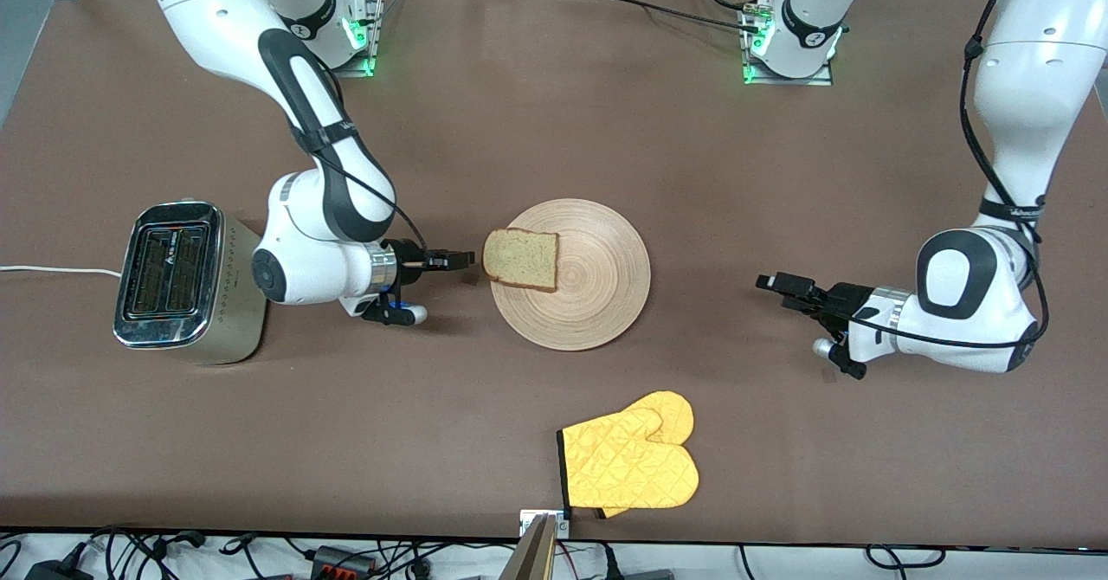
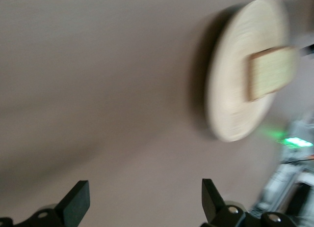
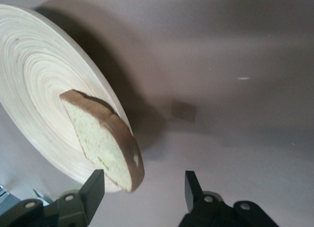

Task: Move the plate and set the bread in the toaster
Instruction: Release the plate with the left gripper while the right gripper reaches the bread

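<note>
The bread slice (image 1: 520, 259) lies on the wooden plate (image 1: 597, 303), at the edge toward the right arm's end of the table, w/ its crust hanging a bit over the rim. The right gripper (image 1: 452, 260) is just beside the bread, fingers open, holding nothing. The toaster (image 1: 177, 281) stands near that arm's end. The left gripper (image 1: 776, 284) waits well apart from the plate, also open & empty.

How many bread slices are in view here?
1. The bread lies on the plate, overhanging its rim toward the toaster, whose slots look empty.
</note>
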Controlling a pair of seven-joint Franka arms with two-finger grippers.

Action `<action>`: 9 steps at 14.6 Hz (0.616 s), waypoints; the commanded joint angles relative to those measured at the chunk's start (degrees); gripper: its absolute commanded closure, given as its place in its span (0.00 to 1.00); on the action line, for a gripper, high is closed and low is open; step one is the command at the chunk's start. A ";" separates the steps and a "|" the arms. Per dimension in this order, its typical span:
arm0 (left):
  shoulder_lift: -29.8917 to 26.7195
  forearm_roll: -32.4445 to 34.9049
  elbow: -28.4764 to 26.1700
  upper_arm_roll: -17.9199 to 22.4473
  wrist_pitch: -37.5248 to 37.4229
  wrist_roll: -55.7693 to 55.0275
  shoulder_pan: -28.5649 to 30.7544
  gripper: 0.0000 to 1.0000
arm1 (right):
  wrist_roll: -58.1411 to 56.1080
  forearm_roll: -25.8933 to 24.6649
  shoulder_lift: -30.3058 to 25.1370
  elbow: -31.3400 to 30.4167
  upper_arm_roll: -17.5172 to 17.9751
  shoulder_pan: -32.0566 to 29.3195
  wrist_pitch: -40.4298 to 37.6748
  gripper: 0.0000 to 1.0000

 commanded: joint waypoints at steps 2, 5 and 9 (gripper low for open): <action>-1.40 18.00 1.11 -0.16 -1.02 -5.96 -0.97 0.00 | -0.46 4.55 1.71 0.64 -0.23 2.92 3.84 0.25; -4.74 30.07 1.29 -1.65 -1.02 -5.71 -1.23 0.00 | -0.46 4.83 2.93 0.55 -0.23 4.06 5.52 0.27; -6.86 33.17 10.41 -1.92 -7.50 -5.80 -2.02 0.00 | -0.38 4.92 3.99 0.64 -0.23 4.94 5.96 0.32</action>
